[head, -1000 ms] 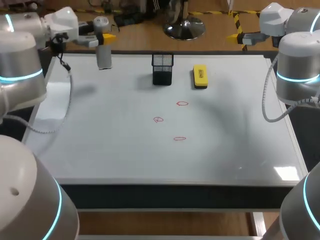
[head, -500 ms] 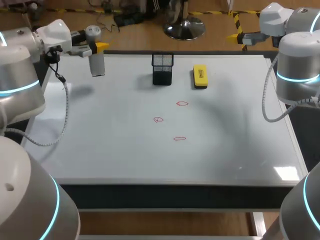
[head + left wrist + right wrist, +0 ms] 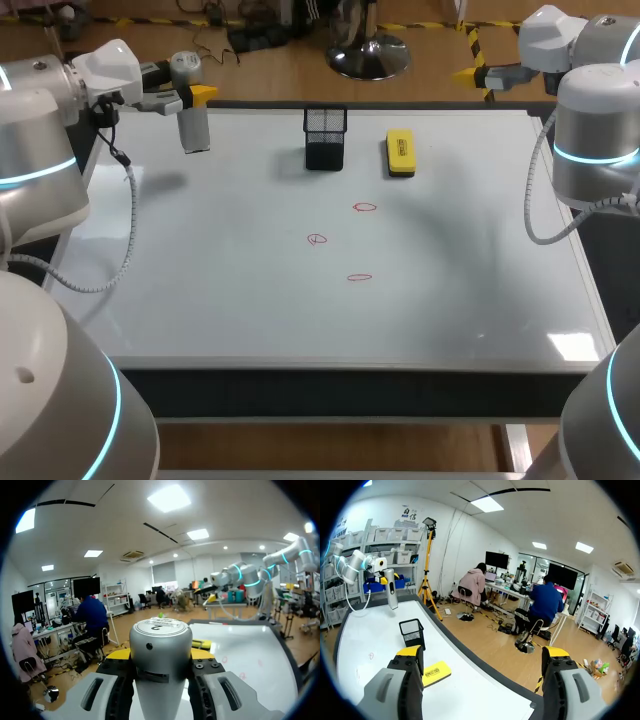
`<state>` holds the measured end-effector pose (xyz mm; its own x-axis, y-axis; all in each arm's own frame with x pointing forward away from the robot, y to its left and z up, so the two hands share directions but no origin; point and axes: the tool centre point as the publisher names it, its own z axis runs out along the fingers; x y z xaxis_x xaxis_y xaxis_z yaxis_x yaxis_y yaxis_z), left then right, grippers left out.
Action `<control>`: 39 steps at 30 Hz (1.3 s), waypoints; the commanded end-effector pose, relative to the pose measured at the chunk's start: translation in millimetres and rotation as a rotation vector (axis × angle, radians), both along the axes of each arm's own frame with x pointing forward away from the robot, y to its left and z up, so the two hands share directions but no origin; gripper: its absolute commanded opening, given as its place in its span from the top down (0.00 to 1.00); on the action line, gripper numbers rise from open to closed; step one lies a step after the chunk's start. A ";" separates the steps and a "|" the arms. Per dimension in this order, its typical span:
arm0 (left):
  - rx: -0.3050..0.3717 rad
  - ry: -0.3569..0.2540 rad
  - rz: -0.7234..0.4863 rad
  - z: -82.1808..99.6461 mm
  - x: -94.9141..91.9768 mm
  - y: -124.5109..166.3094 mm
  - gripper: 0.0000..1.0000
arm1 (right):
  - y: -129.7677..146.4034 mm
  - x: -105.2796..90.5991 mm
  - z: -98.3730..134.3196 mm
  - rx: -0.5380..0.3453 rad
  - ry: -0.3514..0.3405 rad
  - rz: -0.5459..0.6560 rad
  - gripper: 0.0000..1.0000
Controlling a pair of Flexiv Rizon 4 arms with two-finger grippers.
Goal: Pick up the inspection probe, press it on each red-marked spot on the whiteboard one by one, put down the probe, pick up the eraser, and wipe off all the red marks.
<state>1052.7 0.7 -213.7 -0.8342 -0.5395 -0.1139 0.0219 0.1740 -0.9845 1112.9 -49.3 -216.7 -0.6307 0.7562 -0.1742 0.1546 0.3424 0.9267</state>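
Inspection probe (image 3: 194, 128), a silver cylinder with a round capped top, hangs upright in the upper left of the head view, over the far left corner of the whiteboard (image 3: 200, 290). The left gripper (image 3: 190, 95) reaches in from the left side of the frame and pinches the probe between its yellow-tipped fingers just below the cap. The left wrist view shows the same grasp close up, with one finger (image 3: 119, 654) pressed against each side of the metal body. The probe's lower end looks clear of the board, and a soft shadow (image 3: 165, 181) lies on the white surface below and to the left of it, apart from the tool. Three small red marks sit near the middle of the frame, well away from the probe: one upper right (image 3: 365, 207), one to its lower left (image 3: 317, 239) and one lowest (image 3: 360, 277). A black mesh holder (image 3: 325, 138) stands at upper centre by the board's far edge, and the yellow eraser (image 3: 400, 153) lies flat just to its right, not touching it. The right gripper (image 3: 478, 74) hovers in the upper right of the frame, beyond the board's far edge, and in its wrist view its fingers (image 3: 410, 651) are spread wide with nothing between them.
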 end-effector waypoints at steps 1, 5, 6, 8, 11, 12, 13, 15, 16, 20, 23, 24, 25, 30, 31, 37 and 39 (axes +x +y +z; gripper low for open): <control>0.000 -0.001 0.001 0.6 0.2 -0.3 1.00 | 1.3 3.6 3.6 -0.034 -0.014 0.053 0.00; 0.000 -0.001 0.001 0.6 0.2 -0.3 1.00 | 5.6 3.4 7.1 -0.155 0.011 0.183 0.00; 0.000 -0.001 0.001 0.6 0.2 -0.3 1.00 | 6.8 3.2 6.8 -0.201 0.020 0.213 0.00; 0.000 -0.001 0.001 0.6 0.2 -0.3 1.00 | 9.6 2.5 4.9 -0.318 0.043 0.282 0.00; 0.000 -0.001 0.001 0.6 0.2 -0.3 1.00 | 16.2 0.6 1.0 -0.519 0.087 0.406 0.00; 0.000 -0.001 0.001 0.6 0.2 -0.3 1.00 | 18.2 0.0 -0.9 -0.579 0.105 0.443 0.00; 0.000 -0.001 0.001 0.6 0.2 -0.3 1.00 | 20.4 -0.8 -3.5 -0.640 0.126 0.494 0.00; 0.000 -0.001 0.001 0.6 0.2 -0.3 1.00 | 25.5 -2.8 -8.7 -0.729 0.170 0.592 0.00; 0.000 -0.001 0.001 0.6 0.2 -0.3 1.00 | 28.0 -3.6 -10.9 -0.774 0.183 0.622 0.00; 0.000 -0.001 0.001 0.6 0.2 -0.3 1.00 | 37.5 -3.5 -16.1 -0.880 0.210 0.738 0.00; 0.000 -0.001 0.001 0.6 0.2 -0.3 1.00 | 44.2 -2.9 -19.5 -0.978 0.211 0.813 0.00; 0.000 -0.001 0.001 0.6 0.2 -0.3 1.00 | 46.2 -2.3 -21.3 -1.024 0.202 0.839 0.00; 0.000 -0.001 0.001 0.6 0.2 -0.3 1.00 | 48.1 -1.4 -23.9 -1.072 0.193 0.860 0.00; 0.000 -0.001 0.001 0.6 0.2 -0.3 1.00 | 56.0 1.0 -32.7 -1.147 0.149 0.972 0.00; 0.000 -0.001 0.001 0.6 0.2 -0.3 1.00 | 56.9 1.5 -34.5 -1.164 0.122 0.993 0.00; 0.000 -0.001 0.001 0.6 0.2 -0.3 1.00 | 60.8 0.8 -42.2 -1.184 0.041 1.144 0.00; 0.000 -0.001 0.001 0.6 0.2 -0.3 1.00 | 62.4 -0.5 -42.6 -1.168 0.071 1.172 0.00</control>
<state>1052.9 0.9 -214.1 -0.8345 -0.5391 -0.1141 0.0228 0.1730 -0.9847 1110.8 9.5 -262.9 -0.8335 -0.1943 -0.5173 -0.3924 0.8672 0.3065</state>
